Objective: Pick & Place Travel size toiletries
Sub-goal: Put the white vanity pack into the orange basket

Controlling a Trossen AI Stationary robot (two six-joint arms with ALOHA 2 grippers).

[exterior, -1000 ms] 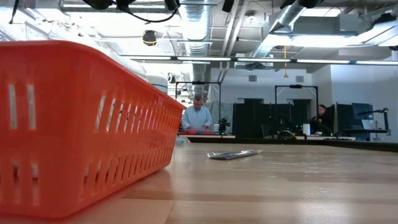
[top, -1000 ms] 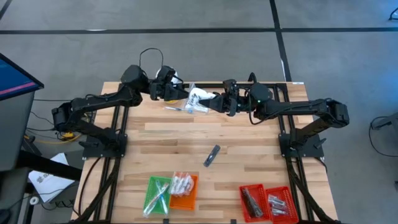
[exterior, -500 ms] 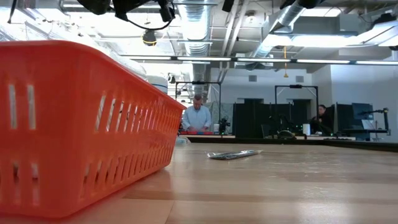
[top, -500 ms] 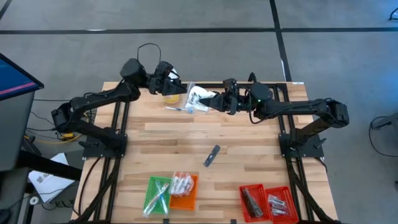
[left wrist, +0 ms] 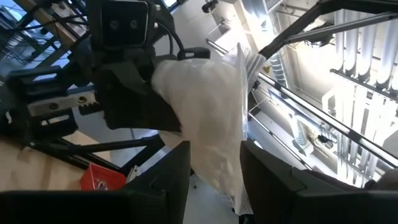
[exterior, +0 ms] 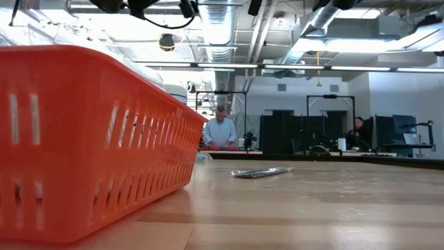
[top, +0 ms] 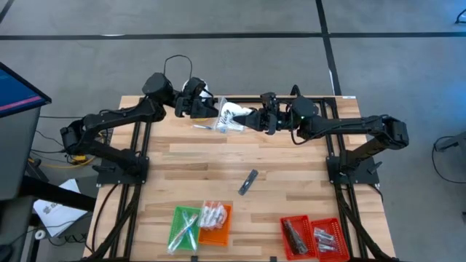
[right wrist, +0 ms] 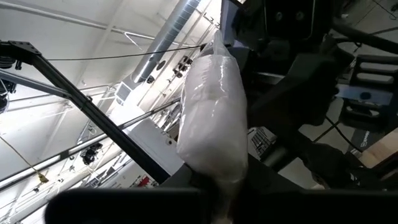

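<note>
- The right claw (top: pixel 256 119) is clamped shut on one end of a white crinkly plastic bag (top: pixel 231 115), holding it up off the far edge of the wooden table (top: pixel 291 167). In its own wrist view the bag (right wrist: pixel 214 118) rises straight out from between its fingers.
- The change is on the left. Half a second ago the left claw (top: pixel 201 107) had pulled away from the bag. Now it is back at the bag's other end, facing the right claw.
- In the left wrist view the bag (left wrist: pixel 208 118) hangs right in front of this claw, but I cannot tell whether it is gripped.
- The bag itself has scarcely shifted over the last second.
- A slim dark grey tube (top: pixel 249 181) lies alone on the bare wood, well apart from both claws on the near side. It has not moved, and it shows flat in the low view (exterior: pixel 260 172).
- Other toiletries lie further off still, in the green tray (top: pixel 177 218), the orange tray (top: pixel 226 225) and the two red trays (top: pixel 309 220) at the near edge.
- My reading is that the left claw is re-approaching the bag, perhaps to open or empty it. The loose tube is not yet sorted.
</note>
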